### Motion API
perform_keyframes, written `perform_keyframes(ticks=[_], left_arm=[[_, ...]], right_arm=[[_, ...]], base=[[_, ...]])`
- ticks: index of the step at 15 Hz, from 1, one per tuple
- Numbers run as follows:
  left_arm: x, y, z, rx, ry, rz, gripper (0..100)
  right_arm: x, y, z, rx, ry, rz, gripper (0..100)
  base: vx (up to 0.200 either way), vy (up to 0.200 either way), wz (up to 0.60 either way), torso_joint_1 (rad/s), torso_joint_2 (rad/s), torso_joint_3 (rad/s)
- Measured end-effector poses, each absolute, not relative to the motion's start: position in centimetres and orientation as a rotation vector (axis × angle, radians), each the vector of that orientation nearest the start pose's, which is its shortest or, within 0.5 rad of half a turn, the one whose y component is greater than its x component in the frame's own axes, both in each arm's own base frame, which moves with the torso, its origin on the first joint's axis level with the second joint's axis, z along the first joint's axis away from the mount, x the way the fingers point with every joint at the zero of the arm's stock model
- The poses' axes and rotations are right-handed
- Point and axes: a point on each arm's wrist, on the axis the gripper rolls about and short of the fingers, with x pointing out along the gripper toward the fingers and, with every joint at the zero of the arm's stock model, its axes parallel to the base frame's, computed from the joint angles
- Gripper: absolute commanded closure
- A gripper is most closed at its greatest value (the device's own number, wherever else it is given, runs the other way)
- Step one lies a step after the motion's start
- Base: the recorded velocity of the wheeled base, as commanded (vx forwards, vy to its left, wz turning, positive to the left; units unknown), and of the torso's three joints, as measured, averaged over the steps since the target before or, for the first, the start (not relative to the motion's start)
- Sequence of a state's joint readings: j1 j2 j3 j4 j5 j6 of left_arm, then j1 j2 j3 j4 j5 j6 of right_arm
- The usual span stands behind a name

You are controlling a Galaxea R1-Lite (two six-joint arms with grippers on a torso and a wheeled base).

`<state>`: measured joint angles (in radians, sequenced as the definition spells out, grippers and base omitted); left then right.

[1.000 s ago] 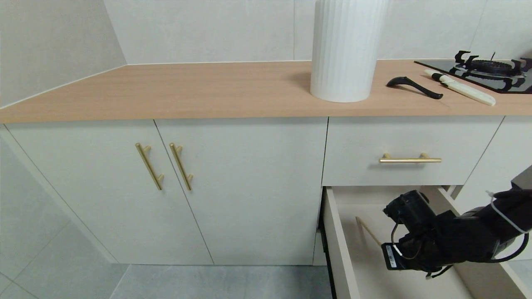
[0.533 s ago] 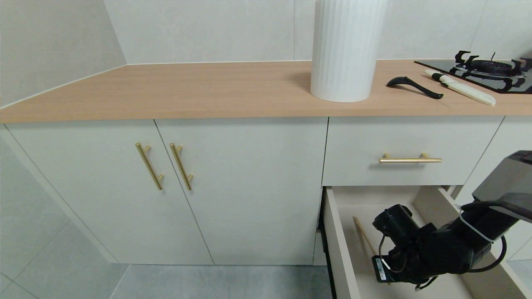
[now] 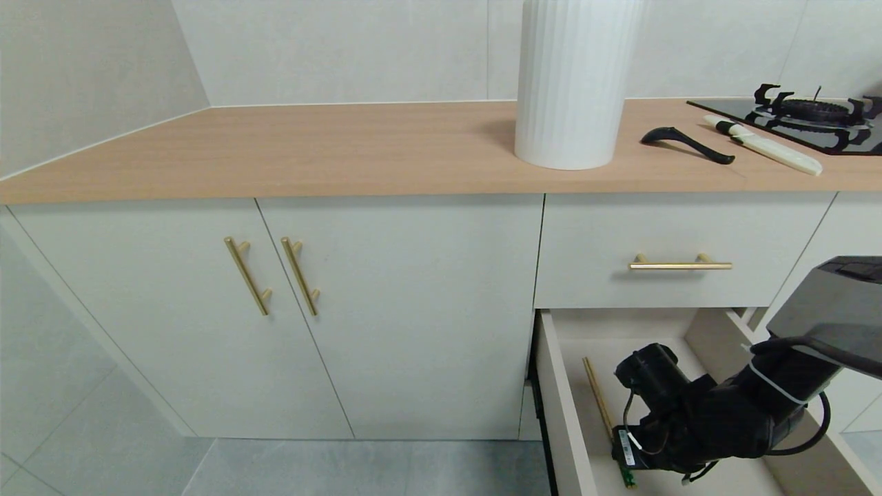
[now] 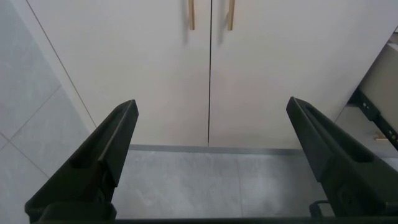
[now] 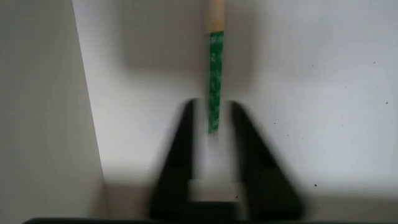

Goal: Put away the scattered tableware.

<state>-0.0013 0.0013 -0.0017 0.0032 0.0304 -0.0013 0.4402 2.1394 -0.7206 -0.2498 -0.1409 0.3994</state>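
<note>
The chopsticks [image 3: 598, 401] lie in the open drawer [image 3: 561, 413], lower right of the head view, between the parted jaws of the released right end effector [image 5: 213, 115]. Rising straight up should avoid dragging them.

A kitchen: tiled wall [image 3: 344, 48], wooden worktop [image 3: 344, 148] over cabinets [image 3: 413, 310], gas hob [image 3: 813, 114], knife [image 3: 765, 148].

chopstick [image 3: 597, 399]: partly behind right arm [image 3: 730, 420] | right tool [image 5: 211, 115]: blurred | vase [image 3: 572, 83]: top cut off
</note>
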Motion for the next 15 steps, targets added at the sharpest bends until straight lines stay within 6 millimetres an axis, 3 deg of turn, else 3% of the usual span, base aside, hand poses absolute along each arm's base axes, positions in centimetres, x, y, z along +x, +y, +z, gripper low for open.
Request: perform_keyframes(ticks=[3,5,8,9,12,15], left_arm=[[-2.3,0.1,7.6,-0.001,0.002,0.028,0],[-2.3,0.1,7.6,-0.001,0.003,0.029,0],[-2.3,0.1,7.6,-0.001,0.003,0.029,0],[-2.3,0.1,7.6,-0.001,0.002,0.029,0],[-2.3,0.1,7.6,-0.001,0.003,0.029,0],[-2.3,0.1,7.6,-0.001,0.003,0.029,0]], right_arm=[[27.4,12.5,0.1,0.022,1.142,0.038,0],[26.9,12.2,2.0,0.052,1.130,0.069,0],[24.5,10.2,7.8,0.095,1.235,0.086,0],[23.9,9.1,10.7,0.129,1.266,0.086,0],[22.6,4.6,17.8,0.210,1.131,0.101,0],[21.0,1.8,21.0,0.181,0.984,0.090,0]], base=[[0.000,0.000,0.00,0.000,0.00,0.000],[0.000,0.000,0.00,0.000,0.00,0.000],[0.000,0.000,0.00,0.000,0.00,0.000],[0.000,0.000,0.00,0.000,0.00,0.000],[0.000,0.000,0.00,0.000,0.00,0.000],[0.000,0.000,0.00,0.000,0.00,0.000]])
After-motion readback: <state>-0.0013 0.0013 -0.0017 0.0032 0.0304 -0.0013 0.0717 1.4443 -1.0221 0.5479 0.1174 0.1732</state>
